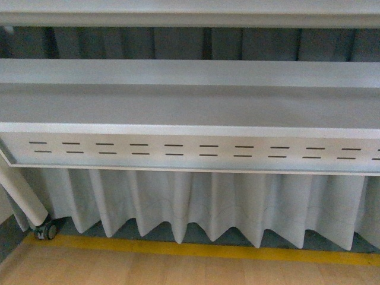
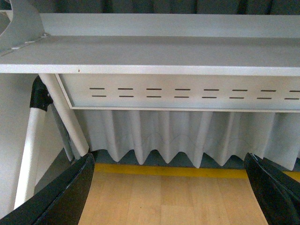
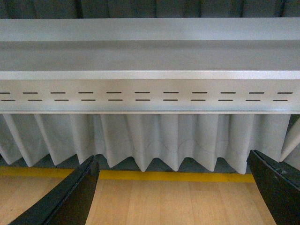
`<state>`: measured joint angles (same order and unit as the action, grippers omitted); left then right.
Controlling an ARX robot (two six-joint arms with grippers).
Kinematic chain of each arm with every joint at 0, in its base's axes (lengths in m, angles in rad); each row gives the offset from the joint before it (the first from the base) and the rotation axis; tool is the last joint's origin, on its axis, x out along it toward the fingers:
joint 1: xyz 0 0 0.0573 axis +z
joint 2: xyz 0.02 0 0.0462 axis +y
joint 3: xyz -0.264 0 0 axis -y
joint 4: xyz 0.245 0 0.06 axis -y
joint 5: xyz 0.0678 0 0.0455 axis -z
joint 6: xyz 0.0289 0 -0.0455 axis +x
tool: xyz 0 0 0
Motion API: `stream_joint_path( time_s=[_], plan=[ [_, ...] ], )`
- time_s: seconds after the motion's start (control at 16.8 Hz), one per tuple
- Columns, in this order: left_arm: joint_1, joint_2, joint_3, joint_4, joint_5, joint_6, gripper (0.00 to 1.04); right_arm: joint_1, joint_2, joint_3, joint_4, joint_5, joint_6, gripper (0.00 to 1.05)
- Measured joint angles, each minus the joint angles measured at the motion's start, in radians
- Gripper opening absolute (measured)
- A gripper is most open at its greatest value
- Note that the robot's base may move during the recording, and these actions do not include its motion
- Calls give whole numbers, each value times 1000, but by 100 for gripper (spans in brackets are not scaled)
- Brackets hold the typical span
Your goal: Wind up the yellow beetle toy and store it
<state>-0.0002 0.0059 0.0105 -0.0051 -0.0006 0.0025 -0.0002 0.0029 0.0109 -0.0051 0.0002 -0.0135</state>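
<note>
Only grey shelf (image 1: 190, 107), pleated curtain (image 1: 208, 205); both grippers spread, empty.

Left claw (image 2: 171, 197): two broad black fingers (image 2: 65, 197) with a smooth, slightly glossy surface and curved inner edges, tapering toward the tips. Right claw (image 3: 176, 194): two matching black fingers (image 3: 70, 199), flatter and more angular; the finger on the far side carries a thin seam line

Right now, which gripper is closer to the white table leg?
Left. The left gripper faces the table's end, the table leg just beyond its open jaws. The right gripper faces the slotted panel and curtain further along, no leg in view.
</note>
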Motion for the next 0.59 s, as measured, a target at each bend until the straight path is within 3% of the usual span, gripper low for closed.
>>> stream_joint_path(
  time_s=[0.59],
  plan=[
    [0,0,0,0,0,0,98,0,0,0,0,0,0,98]
  ],
)
